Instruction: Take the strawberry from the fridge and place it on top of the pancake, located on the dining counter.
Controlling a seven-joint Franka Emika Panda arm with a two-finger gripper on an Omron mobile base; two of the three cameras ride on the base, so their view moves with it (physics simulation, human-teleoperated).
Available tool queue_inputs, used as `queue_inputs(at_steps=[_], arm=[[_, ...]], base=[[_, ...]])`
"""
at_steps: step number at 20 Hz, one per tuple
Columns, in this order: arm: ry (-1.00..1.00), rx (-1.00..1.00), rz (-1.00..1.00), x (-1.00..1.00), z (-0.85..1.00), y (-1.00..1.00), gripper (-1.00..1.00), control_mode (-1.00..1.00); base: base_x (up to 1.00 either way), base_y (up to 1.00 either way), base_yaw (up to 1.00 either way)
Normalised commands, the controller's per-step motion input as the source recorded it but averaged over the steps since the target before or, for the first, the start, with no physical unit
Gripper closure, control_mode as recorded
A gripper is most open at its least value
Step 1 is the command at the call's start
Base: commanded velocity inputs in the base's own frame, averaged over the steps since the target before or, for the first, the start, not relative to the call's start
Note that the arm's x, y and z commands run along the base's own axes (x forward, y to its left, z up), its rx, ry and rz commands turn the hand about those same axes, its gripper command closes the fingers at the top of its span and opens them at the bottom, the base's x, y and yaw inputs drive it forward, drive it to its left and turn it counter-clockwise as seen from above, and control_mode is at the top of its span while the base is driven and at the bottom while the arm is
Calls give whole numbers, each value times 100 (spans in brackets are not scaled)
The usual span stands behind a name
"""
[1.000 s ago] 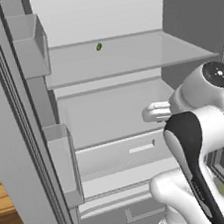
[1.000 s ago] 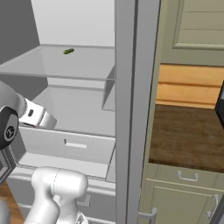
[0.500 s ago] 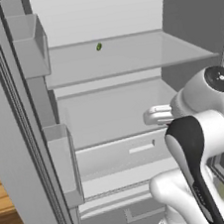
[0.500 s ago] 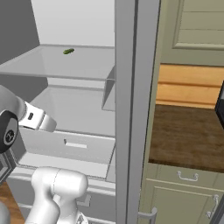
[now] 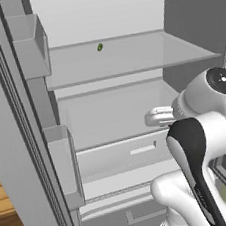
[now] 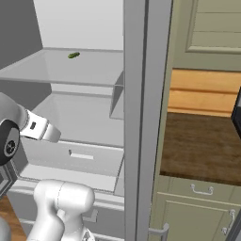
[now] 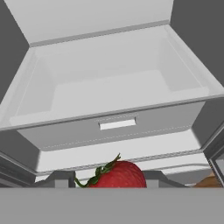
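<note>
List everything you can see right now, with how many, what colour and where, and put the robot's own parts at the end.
strawberry: one, red with green leaves, between the tool's fingertips in the hand view.
small green item: one, dark green, on the fridge's upper shelf.
fridge: one, grey outside, pale inside, open, in front of the robot.
fridge drawer: one, pale grey, empty, below the shelf.
door bins: two, grey, on the inside of the left door.
cabinet counter: one, dark brown top on pale green cabinets, right of the fridge.
arm: one, white with dark joints.
tool: one, dark-tipped, shut on the strawberry.
</note>
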Motion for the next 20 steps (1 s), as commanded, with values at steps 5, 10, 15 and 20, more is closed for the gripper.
queue_inputs(at_steps=[5,10,15,20], arm=[[0,0,0,-12,-4,0,100,-100],[0,0,0,-9,-6,-29,100,-100],[0,0,2,8,-1,-17,100,-100],[0,0,0,1,0,0,100,100]], base=[[0,0,0],[0,0,0],[0,0,0],[-7,14,8]])
